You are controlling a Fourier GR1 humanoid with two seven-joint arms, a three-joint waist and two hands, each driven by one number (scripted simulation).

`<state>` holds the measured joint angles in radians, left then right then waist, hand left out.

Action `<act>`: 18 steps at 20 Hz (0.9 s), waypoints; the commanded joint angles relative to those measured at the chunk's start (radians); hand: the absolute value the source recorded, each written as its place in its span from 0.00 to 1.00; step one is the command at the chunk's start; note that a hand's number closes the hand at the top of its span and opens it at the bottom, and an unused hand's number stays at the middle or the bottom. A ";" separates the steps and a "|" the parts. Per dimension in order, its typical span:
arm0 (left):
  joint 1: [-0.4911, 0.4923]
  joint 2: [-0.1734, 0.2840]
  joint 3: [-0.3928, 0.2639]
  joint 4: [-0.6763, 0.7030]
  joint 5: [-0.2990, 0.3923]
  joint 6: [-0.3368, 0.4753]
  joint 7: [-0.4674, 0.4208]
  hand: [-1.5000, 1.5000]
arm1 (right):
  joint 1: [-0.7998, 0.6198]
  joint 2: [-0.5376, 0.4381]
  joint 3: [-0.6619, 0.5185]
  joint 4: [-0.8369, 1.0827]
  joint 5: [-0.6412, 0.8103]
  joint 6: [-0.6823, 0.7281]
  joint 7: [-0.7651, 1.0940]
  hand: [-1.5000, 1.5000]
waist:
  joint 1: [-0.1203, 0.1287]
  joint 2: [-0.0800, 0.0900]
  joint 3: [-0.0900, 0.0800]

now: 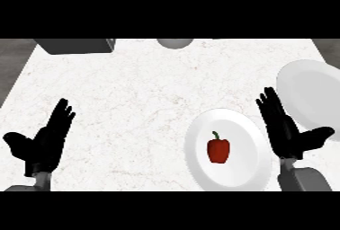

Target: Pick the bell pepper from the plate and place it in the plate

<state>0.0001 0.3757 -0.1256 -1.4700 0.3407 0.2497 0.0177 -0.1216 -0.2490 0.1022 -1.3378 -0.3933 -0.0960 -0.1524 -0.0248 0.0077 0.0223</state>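
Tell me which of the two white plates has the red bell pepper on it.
The nearer plate, left of the right hand, holds the bell pepper. The other plate, farther back at the right edge, shows nothing on it.

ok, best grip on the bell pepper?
Take the bell pepper across its wide red body, from above with the right hand, which is open just right of the near plate. The pepper lies flat, stem pointing away; the stem looks too thin to hold.
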 commanded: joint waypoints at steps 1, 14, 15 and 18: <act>-0.096 0.000 -0.015 0.026 -0.049 0.009 0.064 0.50 | -0.062 0.010 -0.006 0.049 -0.001 0.046 0.000 1.00 | 0.023 -0.006 -0.022; -0.206 0.031 0.013 0.140 -0.060 -0.090 0.092 0.50 | -0.001 -0.135 0.021 0.184 0.276 0.163 -0.491 0.00 | 0.022 -0.005 -0.022; -0.156 0.015 -0.005 0.136 -0.085 -0.082 0.039 0.50 | 0.052 -0.112 0.079 0.138 0.342 0.116 -0.493 0.00 | 0.021 -0.006 -0.022; -0.191 0.032 -0.009 0.054 -0.095 -0.038 0.150 0.50 | 0.081 -0.175 0.143 0.125 0.469 0.079 -0.498 0.00 | 0.020 -0.008 -0.022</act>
<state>-0.1564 0.4044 -0.1405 -1.4074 0.2609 0.1968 0.1202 -0.0950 -0.3964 0.1804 -1.2177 -0.0436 0.0025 -0.5821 -0.0032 0.0001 -0.0002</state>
